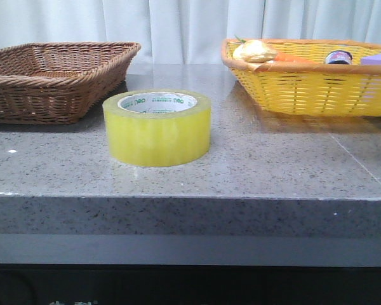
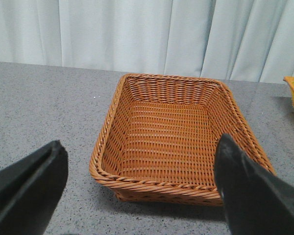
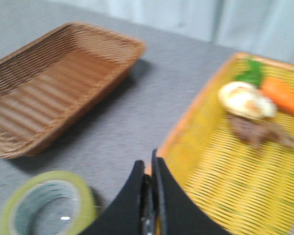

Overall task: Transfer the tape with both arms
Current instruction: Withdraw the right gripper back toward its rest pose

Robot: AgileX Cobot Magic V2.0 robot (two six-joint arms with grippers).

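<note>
The tape (image 1: 157, 127), a wide yellow roll with a white core and green print, lies flat on the grey stone table near its front edge. No arm shows in the front view. In the right wrist view the tape (image 3: 46, 205) lies beside my right gripper (image 3: 148, 169), whose fingers are pressed together with nothing between them, hovering over the table by the yellow basket's rim. My left gripper (image 2: 139, 164) is wide open and empty, with the brown basket ahead of it. The tape is out of the left wrist view.
A brown wicker basket (image 1: 51, 79) stands empty at the back left. A yellow basket (image 1: 311, 89) at the back right holds toy food, a carrot (image 3: 283, 96) and a purple block (image 1: 378, 60). White curtains hang behind the table.
</note>
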